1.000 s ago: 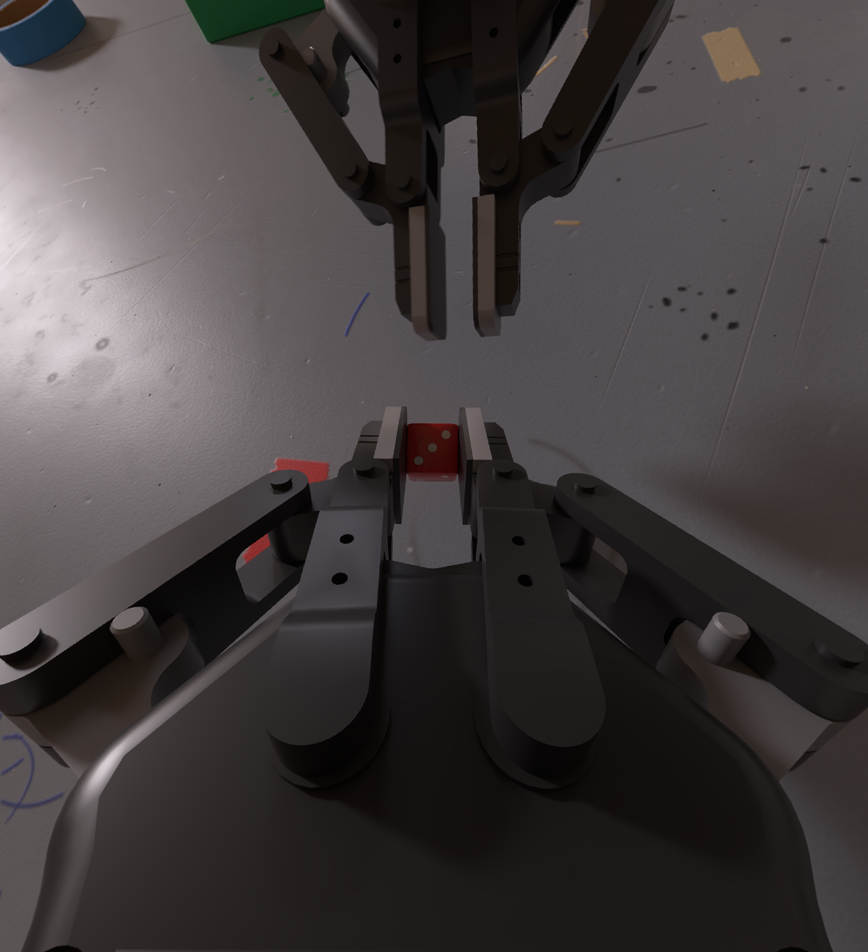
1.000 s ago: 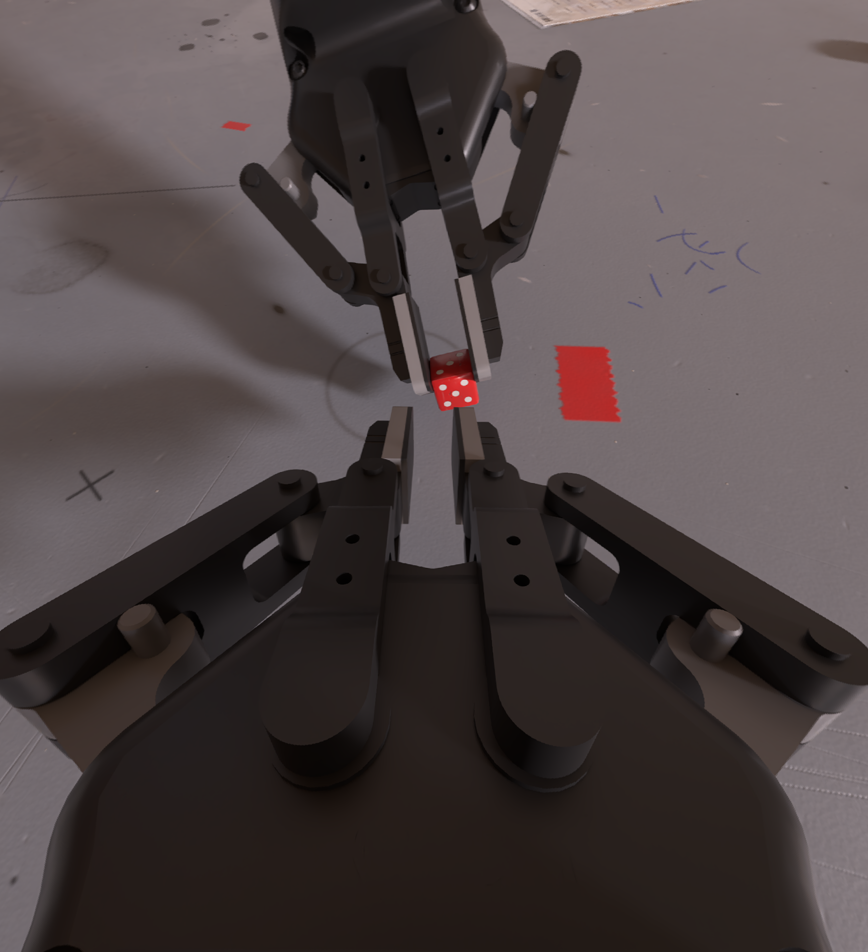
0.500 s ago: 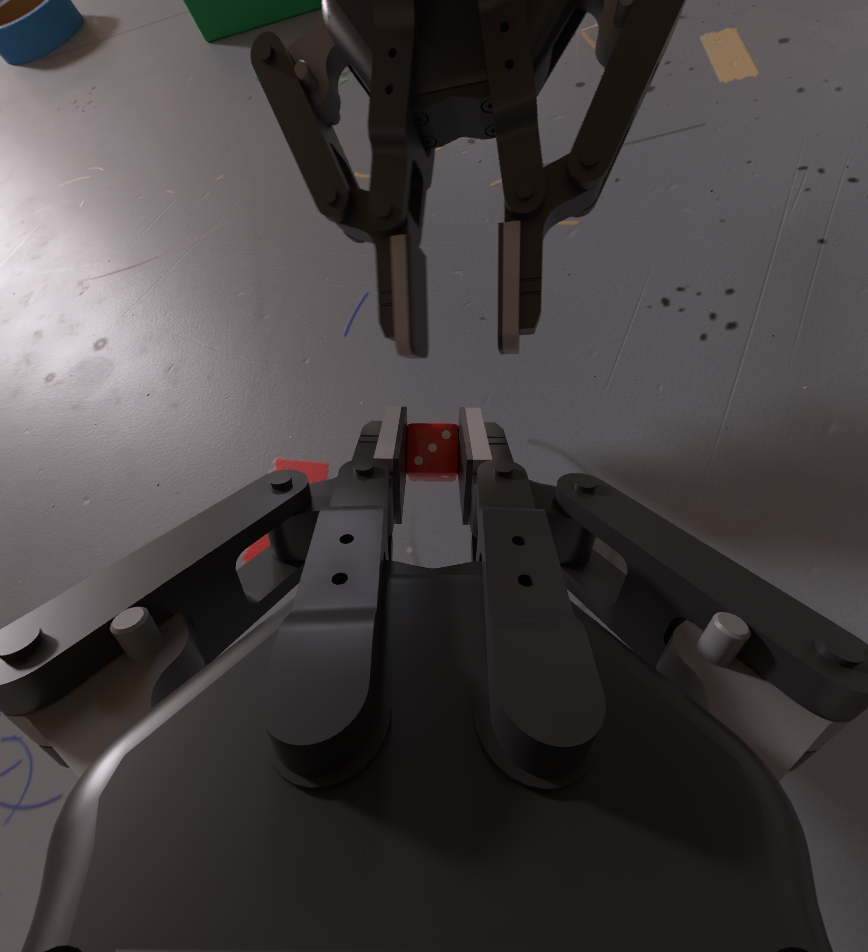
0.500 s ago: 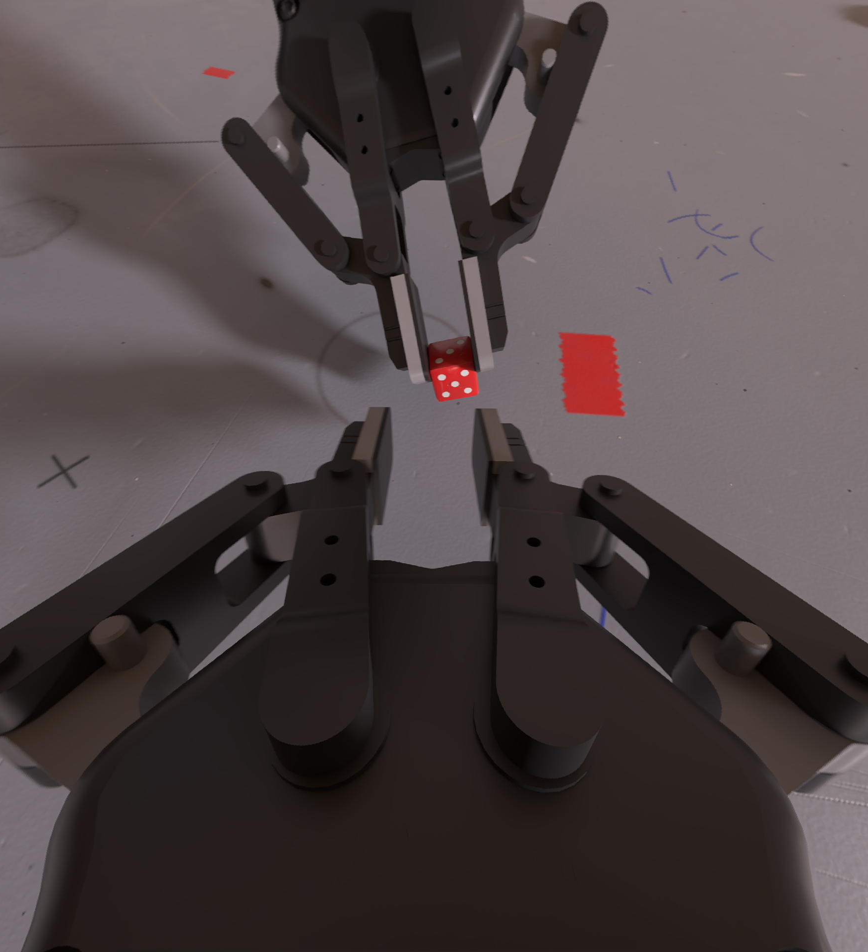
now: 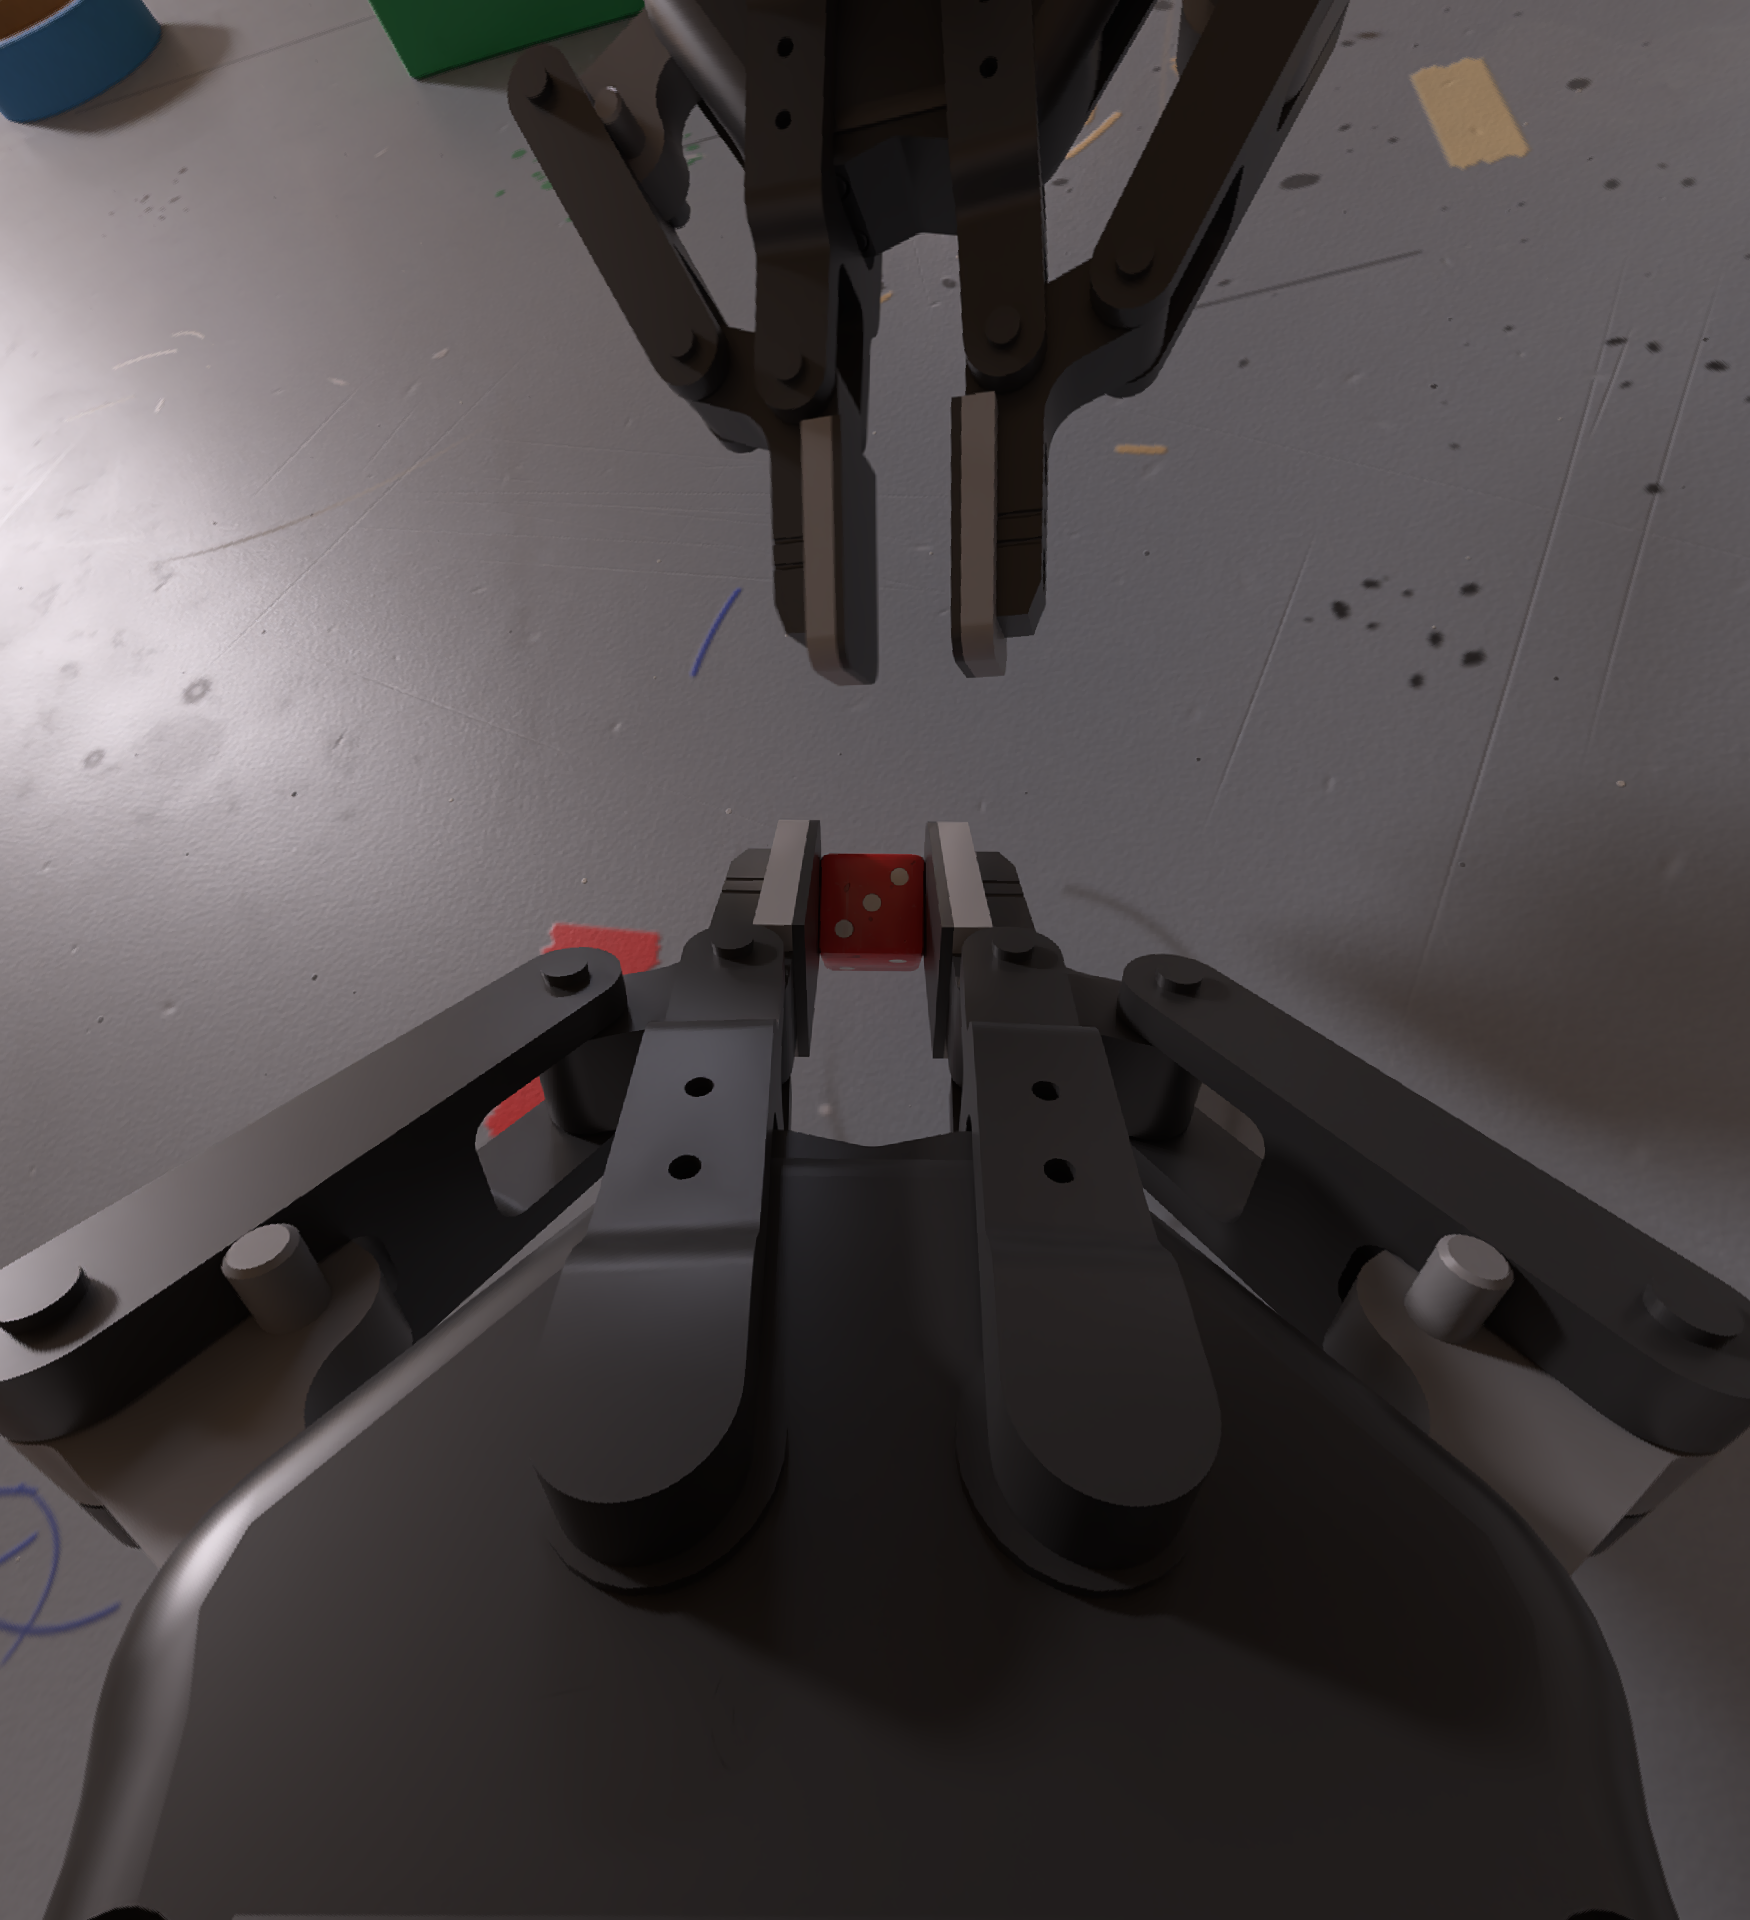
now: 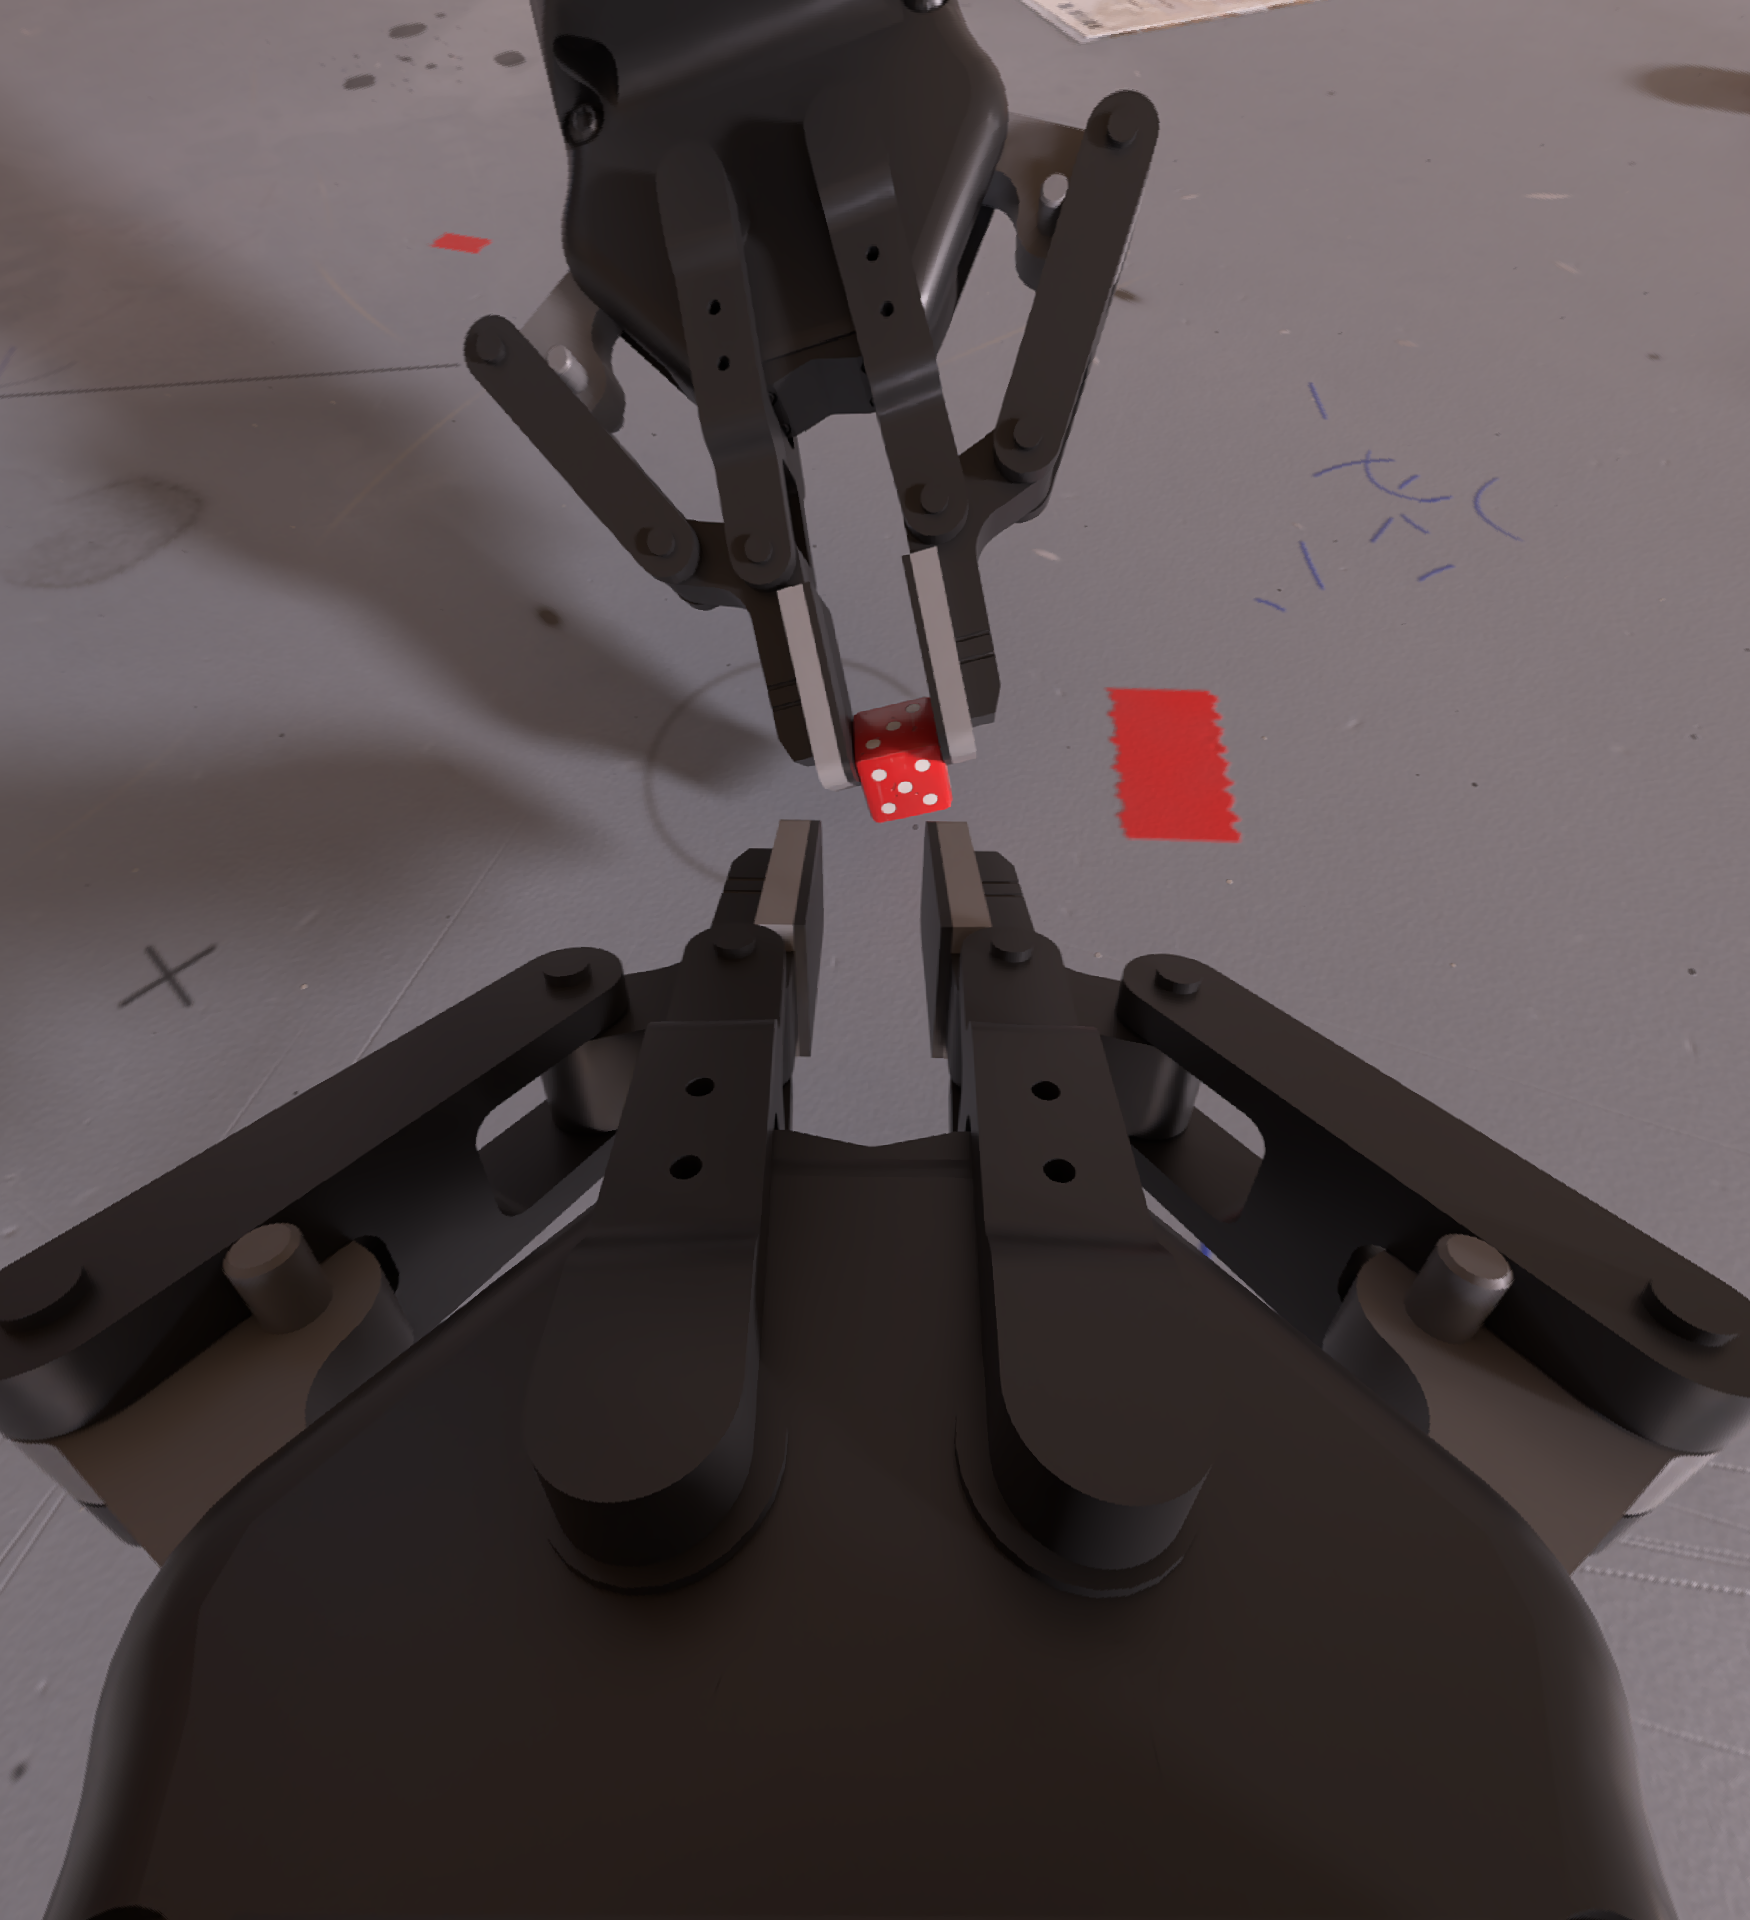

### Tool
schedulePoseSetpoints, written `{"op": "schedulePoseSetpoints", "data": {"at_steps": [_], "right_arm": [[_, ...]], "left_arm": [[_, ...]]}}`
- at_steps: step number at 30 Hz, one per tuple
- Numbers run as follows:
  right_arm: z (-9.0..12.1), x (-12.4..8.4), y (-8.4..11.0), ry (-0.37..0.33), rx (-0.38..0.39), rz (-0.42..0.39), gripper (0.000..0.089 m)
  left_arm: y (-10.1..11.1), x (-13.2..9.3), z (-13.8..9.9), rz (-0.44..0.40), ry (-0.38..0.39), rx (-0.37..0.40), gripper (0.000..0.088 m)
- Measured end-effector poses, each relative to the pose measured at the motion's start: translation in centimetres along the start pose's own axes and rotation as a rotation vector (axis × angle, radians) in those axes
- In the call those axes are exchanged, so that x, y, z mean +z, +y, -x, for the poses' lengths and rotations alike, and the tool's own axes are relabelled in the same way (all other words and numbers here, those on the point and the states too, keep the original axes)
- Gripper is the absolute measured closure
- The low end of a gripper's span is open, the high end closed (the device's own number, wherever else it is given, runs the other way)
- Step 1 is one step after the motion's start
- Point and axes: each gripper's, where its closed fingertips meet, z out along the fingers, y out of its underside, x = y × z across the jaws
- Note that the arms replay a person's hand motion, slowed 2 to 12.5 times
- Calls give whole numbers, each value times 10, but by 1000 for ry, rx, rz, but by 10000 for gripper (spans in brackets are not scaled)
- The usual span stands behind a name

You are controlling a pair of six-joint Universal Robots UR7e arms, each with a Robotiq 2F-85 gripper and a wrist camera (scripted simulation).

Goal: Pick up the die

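Left gripper [image 5: 871,883] had its fingers pinched on the red die [image 5: 871,906], pads flat against two opposite faces, three-pip face toward the wrist camera. Right gripper [image 6: 871,868] faced it from 12 o'clock in the left wrist view, fingers parted by a narrow gap, holding nothing, tips just short of the die. Grey counter [image 5: 331,623] below; red tape patch [image 6: 1172,764] at 3 o'clock of the die in the right wrist view; blue tape roll [image 5: 50,47] at far 10 o'clock.

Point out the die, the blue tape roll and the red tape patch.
die [image 5: 871,909], left wrist view, on its three-pip face.
blue tape roll [image 5: 60,57], left wrist view, on its outer band.
red tape patch [image 6: 1172,764], right wrist view, on its middle.
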Motion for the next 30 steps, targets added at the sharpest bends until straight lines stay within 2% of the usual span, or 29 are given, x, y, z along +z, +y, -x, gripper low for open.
{"op": "schedulePoseSetpoints", "data": {"at_steps": [4, 9, 13, 17, 19, 22, 30], "right_arm": [[-3, 2, -1, 34, -24, 5, 660], [-5, 5, 0, 58, -51, 21, 658], [-1, 7, 3, 38, -58, 44, 741], [8, 6, 4, -25, -49, 47, 834], [11, 4, 3, -52, -40, 40, 845], [9, 3, 2, -40, -25, 27, 846], [-1, 2, -1, 29, -24, 3, 670]], "left_arm": [[0, 0, 0, 0, 0, 1, 705], [0, 0, 0, -1, -1, 2, 705], [0, 0, 0, -1, -1, 2, 705], [0, 0, 0, -1, -1, 3, 705], [0, 0, 0, -1, -1, 3, 705], [0, 0, 0, -1, -1, 3, 705], [0, 0, 0, -1, 0, 3, 705]]}}
